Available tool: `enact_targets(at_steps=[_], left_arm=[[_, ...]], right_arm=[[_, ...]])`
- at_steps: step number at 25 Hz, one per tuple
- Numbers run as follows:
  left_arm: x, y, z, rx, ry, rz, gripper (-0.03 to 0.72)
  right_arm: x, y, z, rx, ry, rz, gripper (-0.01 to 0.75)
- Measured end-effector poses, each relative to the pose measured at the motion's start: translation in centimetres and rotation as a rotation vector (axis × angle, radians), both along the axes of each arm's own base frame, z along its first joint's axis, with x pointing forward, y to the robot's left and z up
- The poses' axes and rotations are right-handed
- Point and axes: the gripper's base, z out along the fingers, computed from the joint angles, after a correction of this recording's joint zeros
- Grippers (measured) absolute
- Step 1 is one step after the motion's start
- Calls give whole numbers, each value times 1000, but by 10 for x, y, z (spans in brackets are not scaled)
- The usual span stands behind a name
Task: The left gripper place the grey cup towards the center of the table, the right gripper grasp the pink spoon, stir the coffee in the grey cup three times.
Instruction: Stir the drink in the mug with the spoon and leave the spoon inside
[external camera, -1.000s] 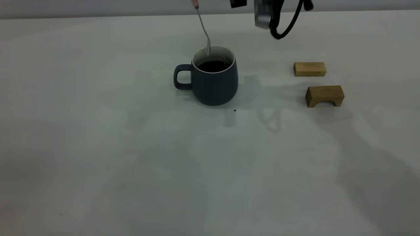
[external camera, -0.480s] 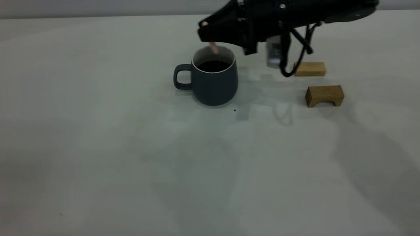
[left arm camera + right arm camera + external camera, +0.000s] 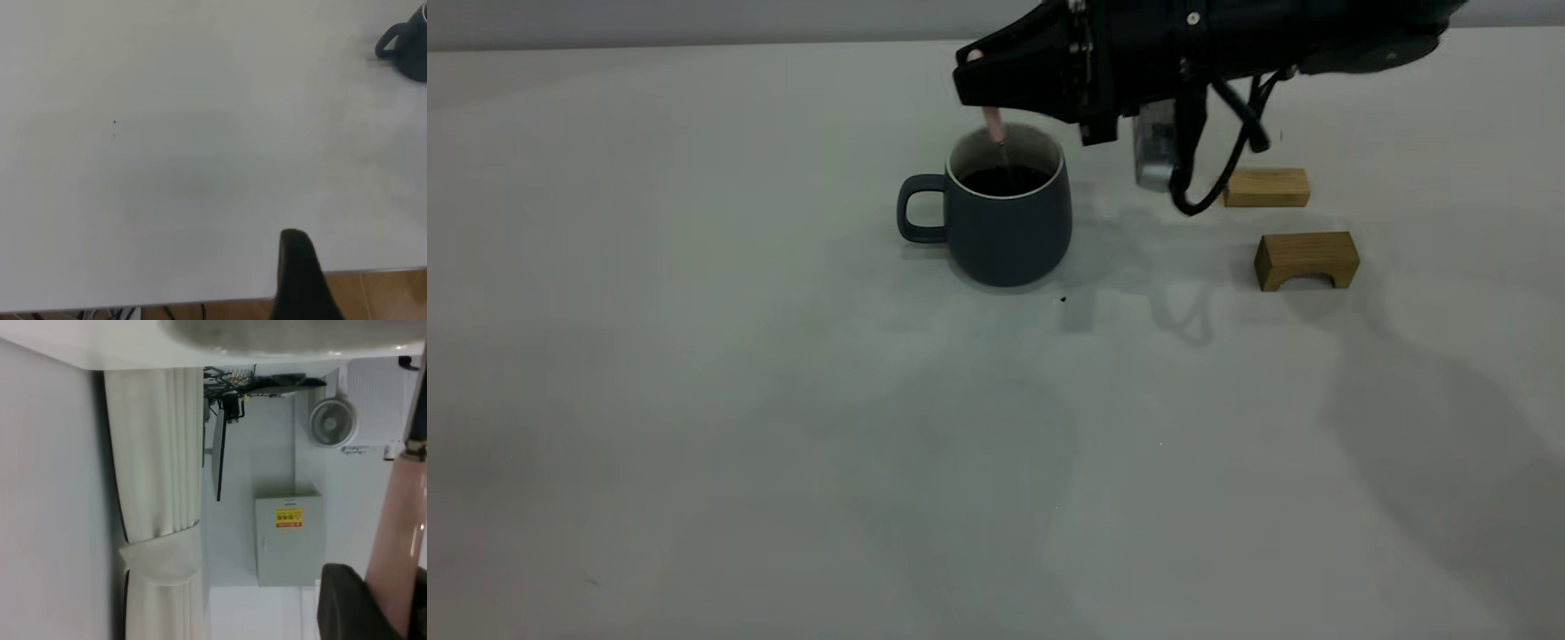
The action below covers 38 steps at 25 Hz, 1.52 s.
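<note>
Here the pink spoon [image 3: 992,124] stands close to upright, long axis near vertical with a slight lean: pink handle end up, slim metal neck going down past the rim into the grey cup [image 3: 1005,218], where it meets the coffee [image 3: 1005,180]; the bowl is under the dark surface and cannot be seen. The right gripper [image 3: 971,76] reaches in level from the right, directly above the cup mouth, fingers closed on the top of the pink handle; a bit of pink shows at the upper edge of the black fingertips. In the right wrist view the handle [image 3: 400,547] runs as a thick pink bar beside a dark finger pad [image 3: 350,603], pressed against it. The cup sits upright near the middle of the table [image 3: 694,400], toward the far side, its loop handle pointing to the left arm's side. Right of the cup, apart from it, lie two tan wooden blocks: a flat one [image 3: 1266,188] farther back, an arched one [image 3: 1306,259] nearer. The left gripper [image 3: 300,280] is out at the table edge, well apart from the cup; only one dark finger shows, so its opening cannot be told.
</note>
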Motion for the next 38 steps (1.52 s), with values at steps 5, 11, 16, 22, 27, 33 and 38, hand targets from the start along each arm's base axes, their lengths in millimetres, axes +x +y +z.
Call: enact_targets(at_steps=[5,11,16,22,27,33,38], left_arm=[[0,0,0,0,0,0,519],[0,0,0,0,0,0,519],[0,0,0,0,0,0,519],[0,0,0,0,0,0,519],[0,0,0,0,0,0,519],[0,0,0,0,0,0,519],[0,0,0,0,0,0,519]], right_arm=[[14,11,-1,12,-105,20,148],[24,2,1,-21,-178,12,148],[25,-15,-4,-70,-179,56,148],[18,-19,-3,-122,-106,141,149],[14,-3,0,-91,-78,137,149],[15,21,6,9,-142,68,149],[23,13,-6,-88,-253,12,149]])
